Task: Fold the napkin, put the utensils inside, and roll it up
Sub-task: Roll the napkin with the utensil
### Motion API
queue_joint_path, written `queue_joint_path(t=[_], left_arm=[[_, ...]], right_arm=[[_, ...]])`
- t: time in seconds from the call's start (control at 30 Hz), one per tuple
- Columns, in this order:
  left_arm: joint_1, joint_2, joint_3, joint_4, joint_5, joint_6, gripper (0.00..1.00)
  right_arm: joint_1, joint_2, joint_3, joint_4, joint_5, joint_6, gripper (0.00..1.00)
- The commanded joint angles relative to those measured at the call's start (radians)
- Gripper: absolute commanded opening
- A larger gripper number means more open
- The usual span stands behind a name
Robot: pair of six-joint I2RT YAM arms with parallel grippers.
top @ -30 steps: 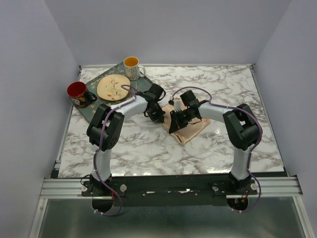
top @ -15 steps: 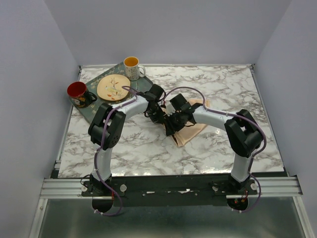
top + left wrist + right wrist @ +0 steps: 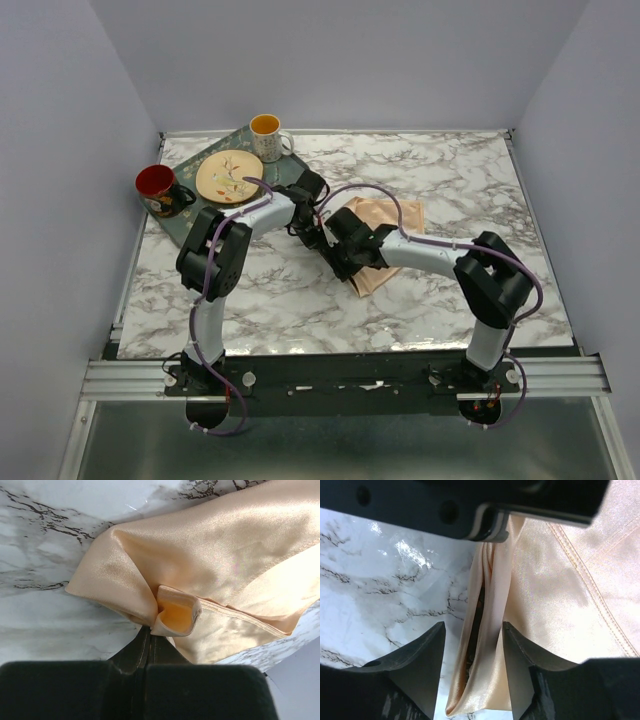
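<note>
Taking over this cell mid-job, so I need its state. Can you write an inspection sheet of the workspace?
Surface: glossy marble table.
Job's things: napkin folded and bunched between the arms; utensils not plainly seen.
Clutter: tray at far left holding plate, red mug, white mug.
Grippers: left gripper shut on a napkin edge; right gripper open, astride a napkin fold.
Cables: purple cables looped along both arms.
Surroundings: plain walls; nothing else seen.

No legible text, labels or numbers anywhere.
</note>
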Motion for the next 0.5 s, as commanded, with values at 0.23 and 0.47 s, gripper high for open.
queue_joint_path(t=[0.23, 0.47], left_arm=[[0.005, -0.037, -0.024, -0.036, 0.020, -0.022, 0.00], [0.007, -0.049, -0.015, -0.033, 0.040, -0.030, 0.00]], right_arm=[[0.043, 0.085, -0.018, 0.032, 0.208, 0.038, 0.36], [0.040, 0.116, -0.008, 0.030, 0.176, 0.032, 0.09]])
